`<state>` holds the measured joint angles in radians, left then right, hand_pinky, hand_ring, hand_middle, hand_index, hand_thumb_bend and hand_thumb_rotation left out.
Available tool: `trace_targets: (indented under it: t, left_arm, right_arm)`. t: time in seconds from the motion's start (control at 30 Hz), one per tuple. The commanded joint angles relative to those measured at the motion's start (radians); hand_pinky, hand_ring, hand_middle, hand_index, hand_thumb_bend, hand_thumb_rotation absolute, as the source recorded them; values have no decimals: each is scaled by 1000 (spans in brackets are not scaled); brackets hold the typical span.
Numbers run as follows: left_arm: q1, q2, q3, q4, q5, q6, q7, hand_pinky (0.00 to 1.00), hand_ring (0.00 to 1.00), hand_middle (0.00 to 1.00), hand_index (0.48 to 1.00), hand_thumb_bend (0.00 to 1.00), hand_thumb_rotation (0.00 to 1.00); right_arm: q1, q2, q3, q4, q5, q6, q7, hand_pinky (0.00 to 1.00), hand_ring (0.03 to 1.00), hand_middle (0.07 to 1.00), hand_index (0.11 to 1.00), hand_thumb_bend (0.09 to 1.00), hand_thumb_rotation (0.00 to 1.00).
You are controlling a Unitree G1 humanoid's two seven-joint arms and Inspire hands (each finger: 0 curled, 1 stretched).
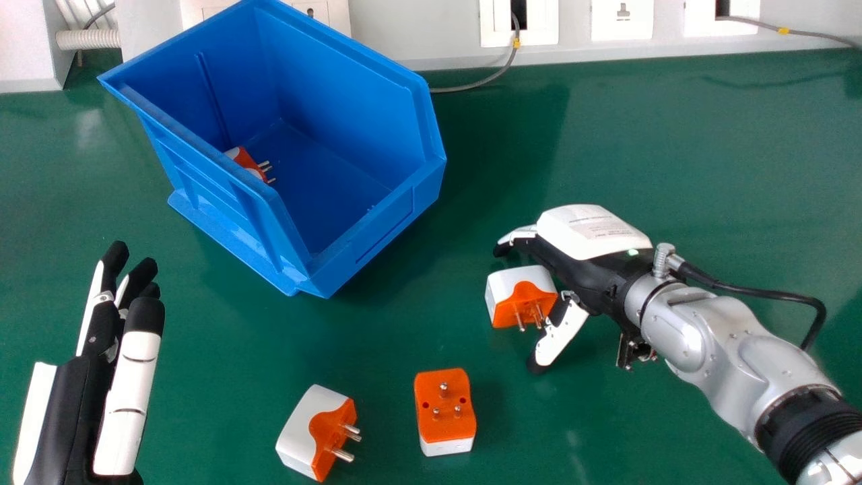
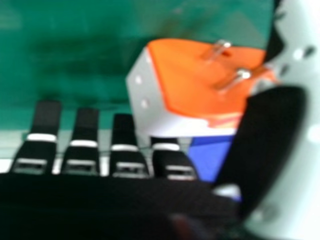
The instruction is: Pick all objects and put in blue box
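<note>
The silver right arm (image 1: 724, 343) angled in from the right, its right hand (image 1: 582, 263) open, thumb spread from the fingers. The left hand (image 1: 71, 397) was at the left, fingers straight.

Bright, diffuse light | soft shadow right of blue box (image 1: 370, 236) | faint glare on green table (image 1: 673, 148)

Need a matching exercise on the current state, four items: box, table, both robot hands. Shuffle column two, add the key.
Column one
1. Blue box
2. Left robot hand
3. Right robot hand
4. Table

Column two
A. Open, at the head view's lower left
B. Green surface
C. Has an orange-and-white adapter inside
D. Has another adapter between its thumb and fingers

Right pairs: 1-C, 2-A, 3-D, 4-B
</note>
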<state>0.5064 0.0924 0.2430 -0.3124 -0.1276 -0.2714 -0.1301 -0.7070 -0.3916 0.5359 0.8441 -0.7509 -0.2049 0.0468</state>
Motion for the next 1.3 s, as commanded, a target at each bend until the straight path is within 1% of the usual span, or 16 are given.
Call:
trace_targets:
  t: [0.0,0.17,0.2,0.23,0.27,0.33,0.37,0.4,0.43,0.5,0.53,0.63,0.7,0.77,1.1,1.27]
  left_arm:
    - [7,4,6,-31,-5,-5,0,960,958,959,979,683,924]
    - [12,1,5,-36,-5,-4,1,960,958,959,979,682,925]
    - [15,0,5,-38,-5,-4,1,960,958,959,979,683,925]
    - [16,-1,5,-40,-5,-4,2,960,958,959,979,683,925]
    - [18,-1,5,-44,-5,-2,3,960,958,959,979,683,925]
    - [21,-4,4,-50,-3,2,6,960,958,959,979,683,925]
    - [22,-5,4,-52,-2,3,8,960,958,959,979,683,925]
    - [22,-5,4,-53,-1,4,9,960,958,959,979,683,925]
    - [24,-6,4,-55,-1,5,9,960,958,959,979,683,925]
    - [27,-8,3,-59,0,8,11,960,958,959,979,683,925]
    - [28,-9,3,-61,2,10,12,960,958,958,980,682,926]
    - [32,-11,0,-67,6,14,14,960,958,957,980,682,926]
    - [36,-12,-1,-77,6,21,15,961,959,955,980,685,926]
    - [37,-11,0,-76,5,21,15,961,959,955,980,686,927]
    - [48,-9,1,-96,2,39,14,961,959,953,979,683,927]
    - [50,-7,1,-93,2,37,12,962,959,953,979,679,928]
  right_arm:
    - [-6,9,22,22,-29,26,-7,720,816,840,770,718,149]
    - [-6,12,35,21,-36,44,-33,673,769,801,741,706,136]
    - [-4,14,39,20,-40,50,-43,616,708,754,722,697,127]
    - [-3,15,41,19,-43,53,-49,616,708,754,722,697,127]
    - [-3,17,44,21,-45,57,-56,562,651,700,698,669,101]
    - [-3,19,52,24,-53,59,-77,562,651,700,698,669,101]
    - [-4,20,55,26,-57,59,-87,514,600,646,668,638,81]
    - [-4,20,58,28,-61,59,-97,514,600,646,668,638,81]
    - [-3,19,60,28,-64,58,-107,493,575,612,636,615,65]
    - [-2,18,65,33,-71,53,-127,493,575,612,636,615,65]
    - [-1,16,68,35,-74,50,-137,484,560,589,606,597,52]
    - [1,13,72,40,-77,43,-163,470,536,573,579,581,41]
    - [0,13,73,45,-74,43,-173,438,494,552,546,557,26]
    - [3,14,72,45,-70,43,-184,422,477,544,535,548,21]
    - [14,31,56,46,-47,57,-194,374,441,529,516,519,8]
    - [16,41,37,44,-28,70,-180,364,434,528,510,511,5]
